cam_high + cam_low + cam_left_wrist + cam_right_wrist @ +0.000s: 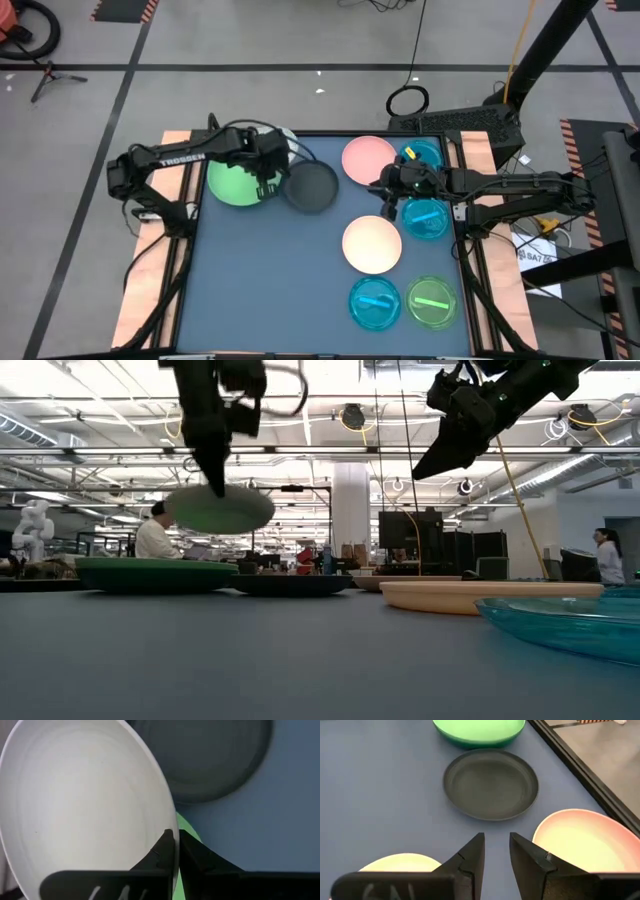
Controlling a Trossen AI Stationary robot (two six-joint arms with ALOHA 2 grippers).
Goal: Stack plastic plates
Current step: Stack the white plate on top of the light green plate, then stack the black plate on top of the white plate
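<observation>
The left gripper point(175, 837) is clamped tight on the rim of a white plate point(85, 805), its two dark fingers point(162, 851) pinched together with only the plate's thin edge between them. It holds the plate up off the table, hanging from that edge, above the light green plate point(236, 183) at the left rear of the blue table point(270, 280); from table height the lifted plate shows clear air between it and the green one below. Just beside the green plate lies the dark grey plate point(312, 187), flat on the surface.

The right gripper point(496, 845) hangs in the air on the other side, between the pink plate point(366, 158) and the cream plate point(372, 244). Its fingers point(472, 851) stand a little apart, with a narrow gap (roughly a fifth open, not spread wide), and nothing sits between them; they touch no plate.

The remaining plates lie along the right side of the table: a translucent blue one point(420, 156) at the rear corner, partly under the right arm, another blue one point(425, 218) just in front of it, and at the near edge a third blue plate point(375, 303) next to a lime plate point(432, 302). None of these are stacked on each other. A seated person point(155, 532) shows in the room far behind the table.
</observation>
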